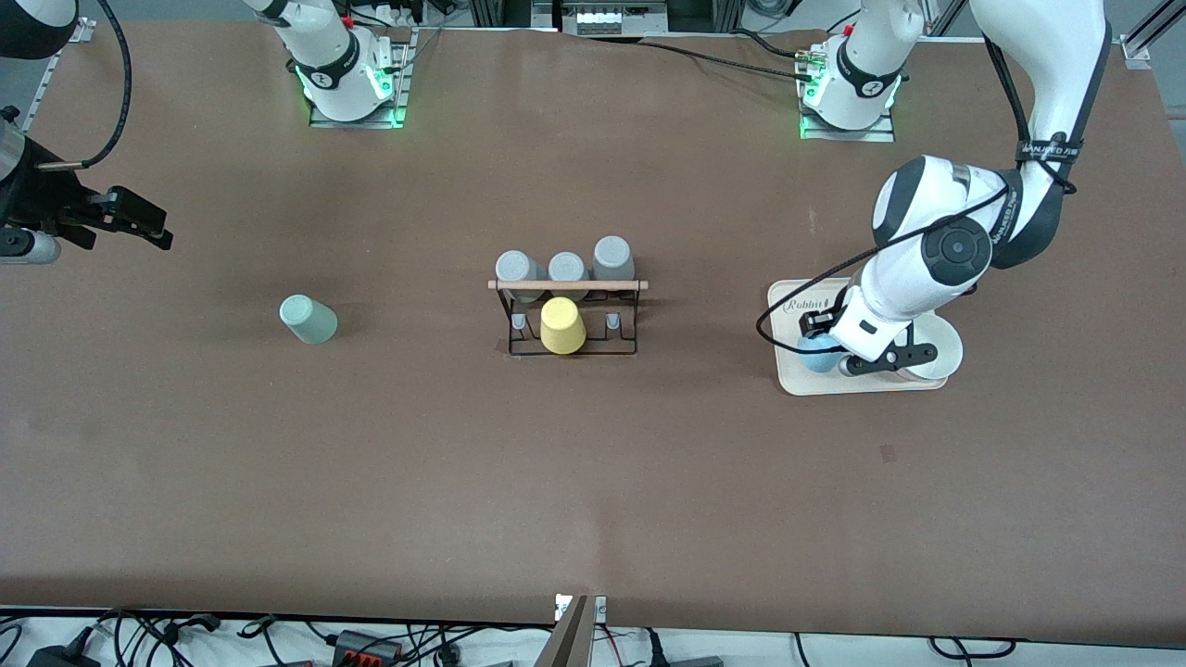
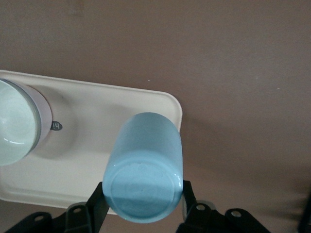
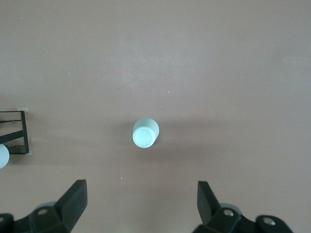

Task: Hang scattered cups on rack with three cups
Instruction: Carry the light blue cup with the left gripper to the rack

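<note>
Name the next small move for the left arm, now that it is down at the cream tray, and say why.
Probably lift straight up. The left tool is shut on the light blue cup, which sits over the cream tray beside a white bowl, so raising it first should clear both before carrying it to the rack. The right tool waits open above the mint cup.
</note>
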Tool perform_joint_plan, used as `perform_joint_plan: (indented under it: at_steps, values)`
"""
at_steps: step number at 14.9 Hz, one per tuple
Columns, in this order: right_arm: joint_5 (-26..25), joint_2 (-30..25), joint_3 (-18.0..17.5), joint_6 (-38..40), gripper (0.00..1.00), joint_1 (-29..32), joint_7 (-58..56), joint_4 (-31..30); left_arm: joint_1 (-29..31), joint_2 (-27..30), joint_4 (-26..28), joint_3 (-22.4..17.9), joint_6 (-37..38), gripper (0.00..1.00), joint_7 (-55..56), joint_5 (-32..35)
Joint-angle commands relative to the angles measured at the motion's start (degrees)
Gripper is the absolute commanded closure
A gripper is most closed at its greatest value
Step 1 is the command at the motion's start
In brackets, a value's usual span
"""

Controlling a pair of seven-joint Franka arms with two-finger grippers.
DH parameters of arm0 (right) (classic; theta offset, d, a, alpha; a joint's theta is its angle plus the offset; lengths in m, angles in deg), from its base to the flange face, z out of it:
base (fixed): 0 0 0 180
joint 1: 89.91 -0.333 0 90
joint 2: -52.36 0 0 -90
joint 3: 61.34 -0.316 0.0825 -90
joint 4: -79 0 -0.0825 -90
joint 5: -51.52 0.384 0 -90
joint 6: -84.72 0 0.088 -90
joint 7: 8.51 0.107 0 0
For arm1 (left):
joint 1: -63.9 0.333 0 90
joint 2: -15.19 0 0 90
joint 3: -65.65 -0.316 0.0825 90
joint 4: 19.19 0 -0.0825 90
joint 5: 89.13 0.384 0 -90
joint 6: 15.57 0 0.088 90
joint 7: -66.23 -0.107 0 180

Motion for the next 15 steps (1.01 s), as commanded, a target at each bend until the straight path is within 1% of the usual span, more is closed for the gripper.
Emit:
perform_joint_plan:
  at_steps: [1, 3, 6, 7, 9, 11, 13, 15]
  values:
    - [-0.4, -0.2, -0.8, 0.7, 0.00, 0.8, -0.3, 0.5, -0.5, -0.7, -6.3, 3.8, 5.4, 0.49, 8.5, 0.7]
    - [-0.6, -0.2, -0.7, 0.3, 0.00, 0.8, -0.3, 0.6, -0.6, -0.9, -9.6, 6.9, 6.8, 0.49, 14.0, 0.6]
    - [-0.6, -0.1, -0.8, 0.2, 0.00, 0.8, -0.3, 0.9, -1.4, -2.9, -13.5, 11.5, 6.9, 0.49, 22.2, 0.2]
    - [-0.6, 0.2, -0.8, 0.3, 0.00, 0.8, -0.3, 1.0, -2.2, -4.1, -15.4, 12.1, 6.9, 0.49, 24.6, 0.2]
    - [-0.6, 0.2, -0.7, 0.2, 0.00, 0.9, -0.2, 1.0, -6.0, -7.1, -19.8, 12.1, 6.9, 0.49, 29.3, 0.2]
    - [-0.3, 0.4, -0.7, -0.1, 0.00, 0.9, -0.2, 1.2, -8.2, -10.3, -23.6, 12.1, 6.9, 0.49, 32.6, 0.2]
    - [-0.6, 1.2, -0.7, -1.2, 0.00, 1.1, -0.8, 1.5, -11.1, -12.3, -25.9, 12.0, 6.9, 0.49, 35.0, 0.4]
    - [-0.6, 1.2, -0.7, -1.2, 0.00, 1.1, -0.9, 1.5, -13.1, -14.0, -28.0, 11.7, 8.5, 0.49, 37.4, 0.9]
